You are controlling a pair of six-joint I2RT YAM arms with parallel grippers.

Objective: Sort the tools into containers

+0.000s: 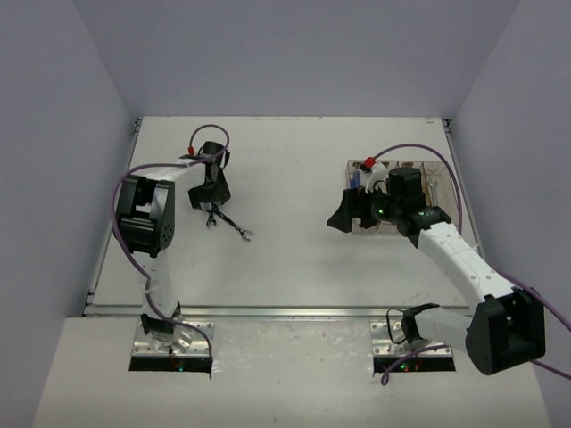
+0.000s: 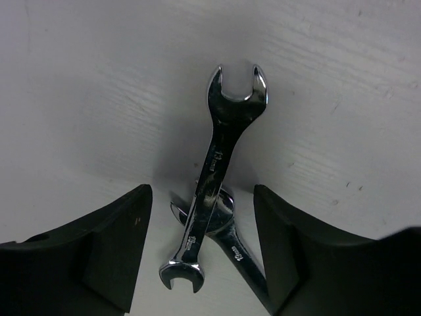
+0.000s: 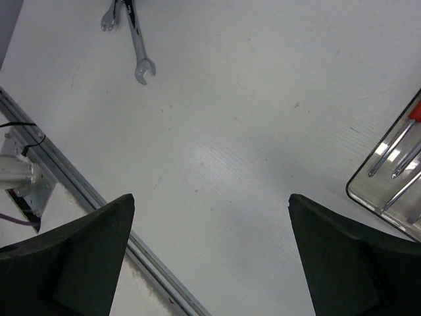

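Wrenches (image 2: pixel 220 151) lie crossed, untouched, inside the parted left claw (image 2: pixel 202 192); right claw (image 3: pixel 210 197) gapes wide, containers (image 3: pixel 378 207) to its right.

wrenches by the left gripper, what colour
Shiny silver wrenches, clearest in the left wrist view.

A: Left gripper (image 2: pixel 202 197)?
B: Aimed straight down, parted partway; reached forward on a bent elbow.
A: Right gripper (image 3: pixel 210 210)?
B: Spread wide, tilted downward, extended forward, turned leftward.
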